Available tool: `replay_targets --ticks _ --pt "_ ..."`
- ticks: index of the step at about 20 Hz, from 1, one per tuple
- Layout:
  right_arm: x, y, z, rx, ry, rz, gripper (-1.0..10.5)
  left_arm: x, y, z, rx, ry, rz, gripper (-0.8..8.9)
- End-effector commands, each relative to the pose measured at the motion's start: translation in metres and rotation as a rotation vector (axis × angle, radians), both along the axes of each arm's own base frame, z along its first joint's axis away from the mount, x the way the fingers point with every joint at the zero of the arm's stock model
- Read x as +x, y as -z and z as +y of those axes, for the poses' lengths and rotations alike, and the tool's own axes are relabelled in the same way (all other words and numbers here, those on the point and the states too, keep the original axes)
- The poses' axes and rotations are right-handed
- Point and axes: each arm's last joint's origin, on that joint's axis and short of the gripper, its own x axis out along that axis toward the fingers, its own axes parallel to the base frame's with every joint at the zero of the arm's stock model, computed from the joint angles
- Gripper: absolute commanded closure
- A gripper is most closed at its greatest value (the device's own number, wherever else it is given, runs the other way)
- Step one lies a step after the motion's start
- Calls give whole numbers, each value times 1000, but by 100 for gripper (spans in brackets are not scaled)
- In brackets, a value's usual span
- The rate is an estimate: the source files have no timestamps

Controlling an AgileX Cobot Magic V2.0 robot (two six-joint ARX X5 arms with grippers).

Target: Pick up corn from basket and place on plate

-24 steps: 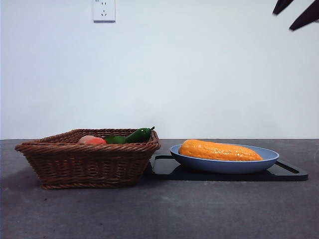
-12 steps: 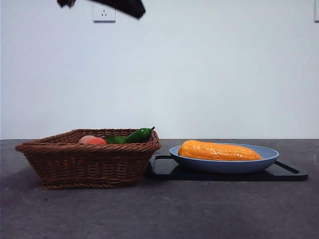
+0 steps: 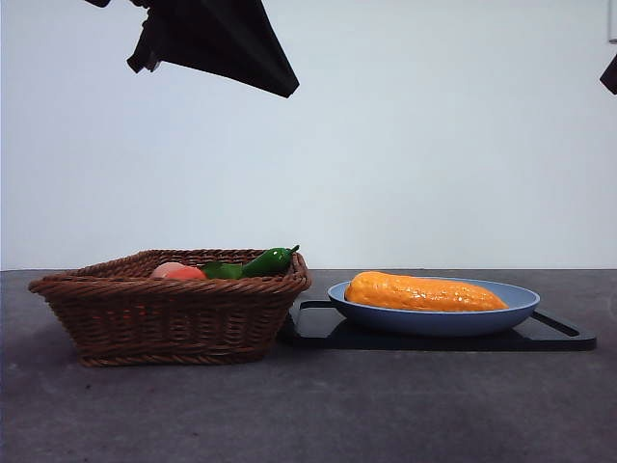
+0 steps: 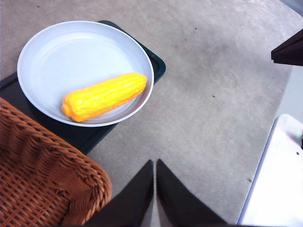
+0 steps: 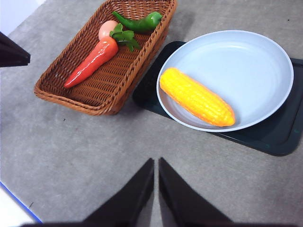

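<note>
Right wrist view: corn (image 5: 197, 96) on plate (image 5: 246, 52) (no readable labels), both claws pressed together, empty

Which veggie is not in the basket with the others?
The corn. It lies alone on the blue plate, while the carrot, green pepper and pinkish fruit lie in the basket.

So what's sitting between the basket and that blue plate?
Only the edge of the black tray under the plate; the right wrist view shows nothing else beside the basket.
</note>
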Motion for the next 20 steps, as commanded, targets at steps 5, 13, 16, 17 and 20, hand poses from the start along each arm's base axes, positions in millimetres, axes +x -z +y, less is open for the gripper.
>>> replay_targets --ticks 5,13,16,17,20 --pt "1 -1 1 8 1 -5 944 1 -1 -4 -7 8 -6 806" --pt "1 -1 1 8 1 -4 944 7 -9 13 35 -51 -132 806" --pt "1 -1 1 8 1 -5 944 5 -18 45 -23 -123 -314 806" --pt "1 -1 1 8 1 -5 944 1 -18 58 -58 -168 -382 806" --pt "1 -1 1 8 1 -5 944 -16 -9 104 -127 -333 -554 806"
